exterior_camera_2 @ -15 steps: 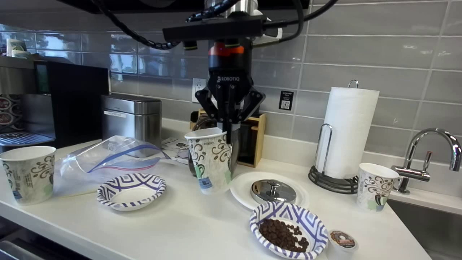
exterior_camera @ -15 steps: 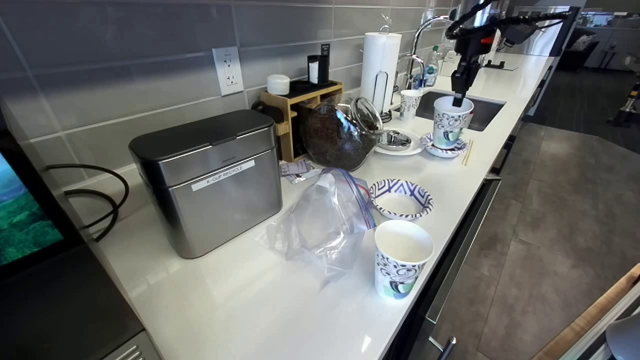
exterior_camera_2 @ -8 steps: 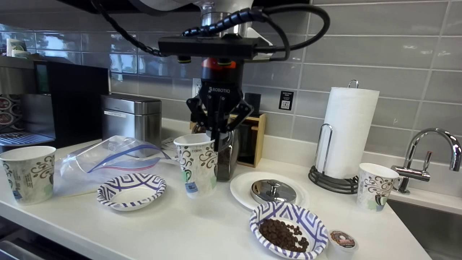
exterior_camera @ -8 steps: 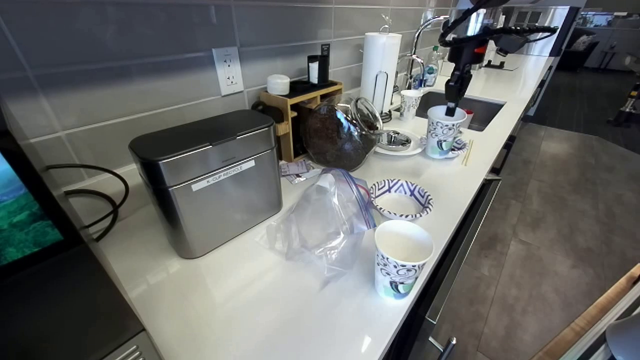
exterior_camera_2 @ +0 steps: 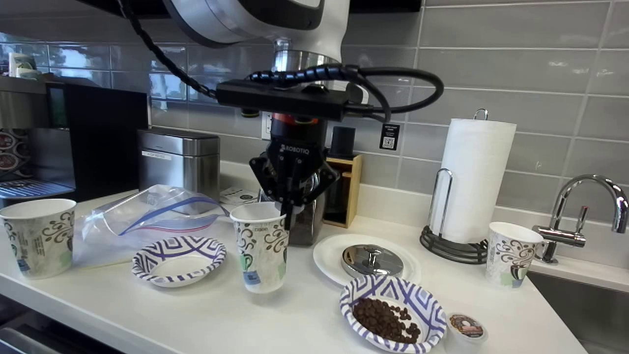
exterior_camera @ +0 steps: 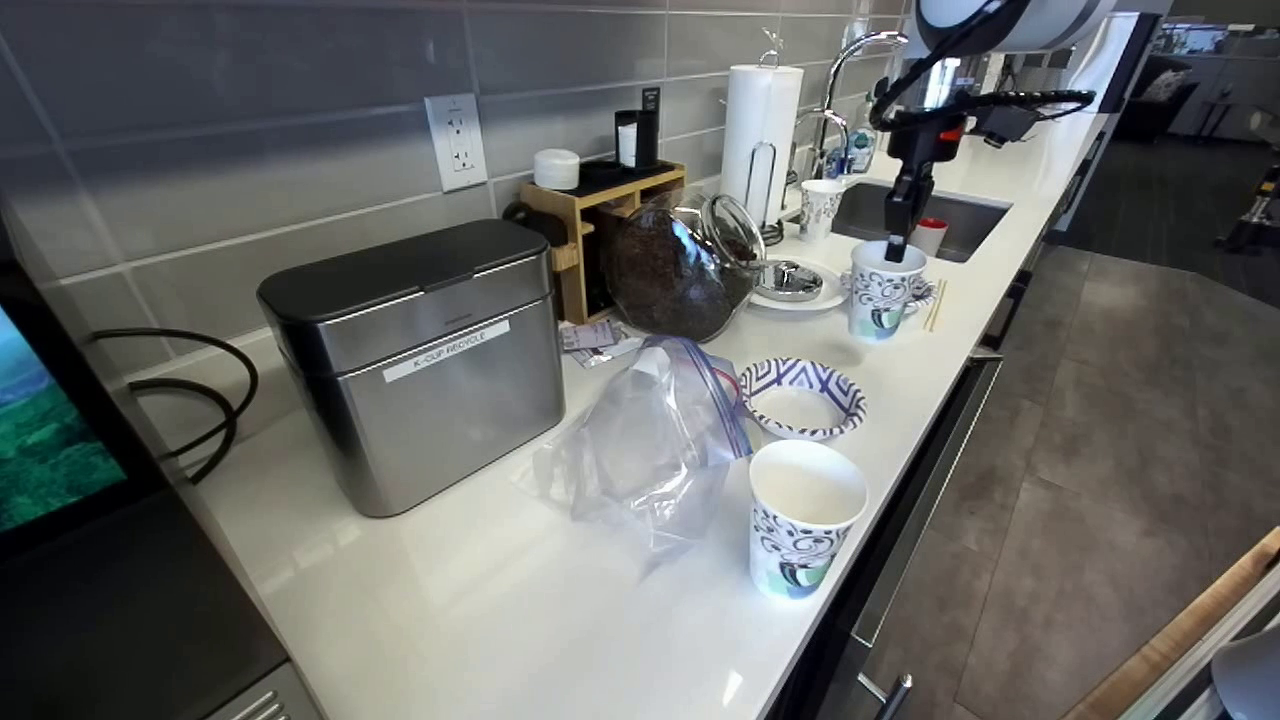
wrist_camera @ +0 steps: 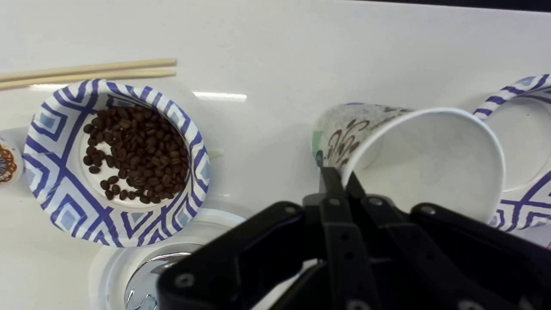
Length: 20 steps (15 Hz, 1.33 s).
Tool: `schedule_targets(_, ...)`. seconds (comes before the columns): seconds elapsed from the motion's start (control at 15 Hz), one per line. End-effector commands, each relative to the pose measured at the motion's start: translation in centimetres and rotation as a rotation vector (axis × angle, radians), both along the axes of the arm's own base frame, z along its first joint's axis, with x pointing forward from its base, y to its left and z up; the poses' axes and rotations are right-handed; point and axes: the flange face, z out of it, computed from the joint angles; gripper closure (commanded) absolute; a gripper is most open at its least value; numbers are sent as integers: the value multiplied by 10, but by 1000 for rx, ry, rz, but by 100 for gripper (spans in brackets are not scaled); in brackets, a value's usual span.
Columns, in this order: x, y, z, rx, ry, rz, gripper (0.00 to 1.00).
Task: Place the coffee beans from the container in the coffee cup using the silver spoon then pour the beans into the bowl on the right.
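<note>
Grey tiles (exterior_camera_2: 516, 73) are rising behind a white bench (exterior_camera_2: 275, 319). Nearest in an exterior view, a patterned bowl (exterior_camera_2: 415, 300) is holding coffee beans (exterior_camera_2: 383, 319), with a coffee pod (exterior_camera_2: 466, 334) sitting just beside it. Farther in, the claw (wrist_camera: 343, 178) is pinching the rim of a paper cup (exterior_camera_2: 262, 258), its tips nearly meeting with only the cup's side between them. That cup is being held about upright between the bowl of beans and a second patterned bowl (exterior_camera_2: 179, 268); whether its base is touching the bench, I cannot tell. Past the beans, a white plate (exterior_camera_2: 328, 255) is carrying a shiny lid (exterior_camera_2: 373, 260). Behind the held cup, a glass jar (exterior_camera_2: 307, 223) is showing dark contents. Near the sink (exterior_camera_2: 585, 302) a similar cup (exterior_camera_2: 513, 255) is resting, and a roll of paper towels (exterior_camera_2: 476, 182) is standing at the back by the tiles
</note>
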Motion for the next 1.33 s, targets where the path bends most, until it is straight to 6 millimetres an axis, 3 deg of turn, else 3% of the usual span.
schedule_targets(0.0, 0, -1, -21, 25, 8, 23, 99)
schedule_targets(1.0, 5, 5, -48, 55, -12, 54, 99)
schedule_targets(1.07, 5, 5, -48, 42, -10, 57, 71)
schedule_targets(1.13, 5, 5, -47, 50, -15, 55, 71)
schedule_targets(1.27, 6, 4, -44, 41, -25, 56, 57)
